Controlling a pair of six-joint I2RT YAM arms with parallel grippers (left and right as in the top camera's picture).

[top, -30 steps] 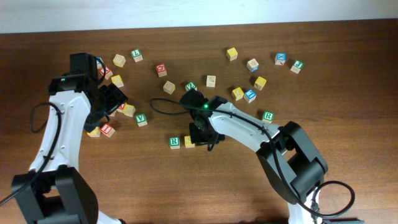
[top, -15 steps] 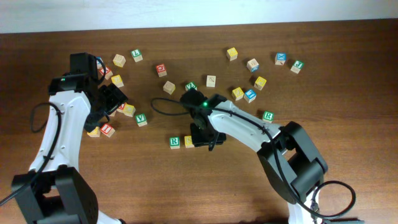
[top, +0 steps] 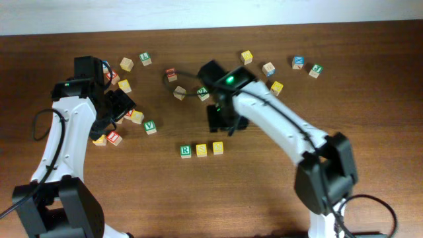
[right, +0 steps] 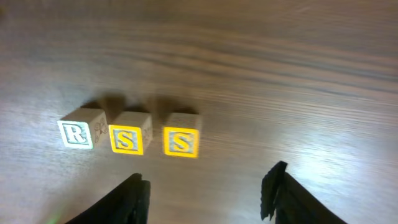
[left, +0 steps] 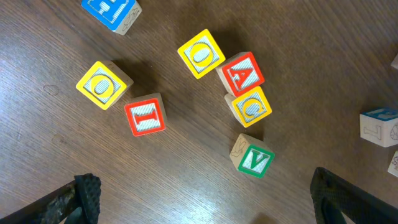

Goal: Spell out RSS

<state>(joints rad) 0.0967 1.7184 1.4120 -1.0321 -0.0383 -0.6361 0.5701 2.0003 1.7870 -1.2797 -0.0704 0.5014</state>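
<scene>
Three cubes stand in a row on the table: a green R cube (top: pixel 186 151) (right: pixel 77 132), a yellow S cube (top: pixel 201 150) (right: pixel 127 139) and a second yellow S cube (top: pixel 217 148) (right: pixel 181 141). A small gap separates the two S cubes. My right gripper (top: pixel 223 119) (right: pixel 205 190) is open and empty, raised behind the row. My left gripper (top: pixel 122 106) (left: pixel 202 199) is open and empty above a cluster of cubes at the left.
Under the left gripper lie yellow O cubes (left: pixel 201 53), a red A (left: pixel 241 72), a red I (left: pixel 145 115), a yellow G (left: pixel 250 107) and a green V (left: pixel 254 159). Another green R cube (top: pixel 284 123) and several other cubes lie scattered across the back of the table.
My right gripper let go of the second yellow S cube at the end of the row and lifted away toward the back. The left arm has not moved.
</scene>
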